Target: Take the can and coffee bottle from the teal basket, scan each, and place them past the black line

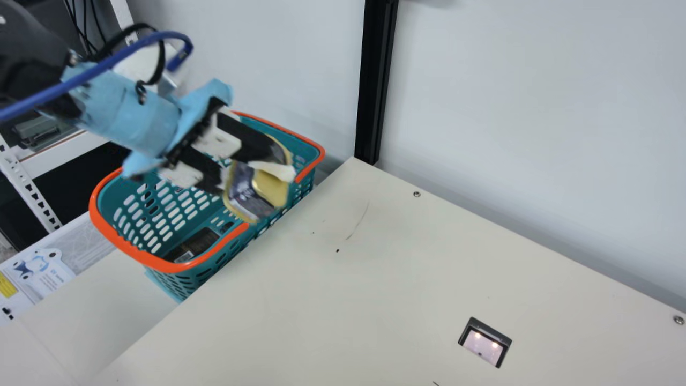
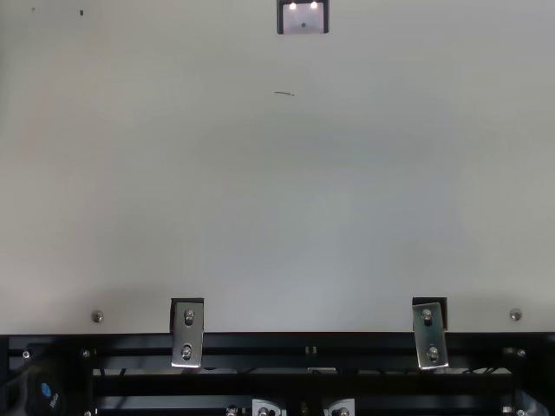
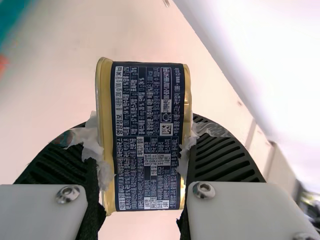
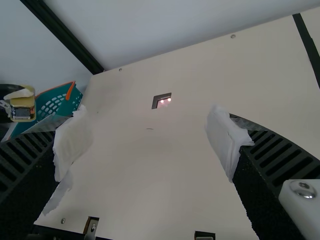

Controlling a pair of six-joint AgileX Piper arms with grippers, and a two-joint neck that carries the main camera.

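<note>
Slanting toward the main view's four o'clock, the left gripper (image 1: pixel 259 179) clamps the gold-rimmed can (image 1: pixel 245 187); the right gripper (image 4: pixel 150 142) gapes wide apart.

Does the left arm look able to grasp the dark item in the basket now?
Probably not: the left gripper holds the can, though the open basket leaves the dark item accessible.

Scanner (image 1: pixel 484 344) in table (image 1: pixel 348 300); basket (image 1: pixel 171 266) left, coffee bottle (image 1: pixel 194 244) inside; black line (image 4: pixel 308 45) right.
</note>
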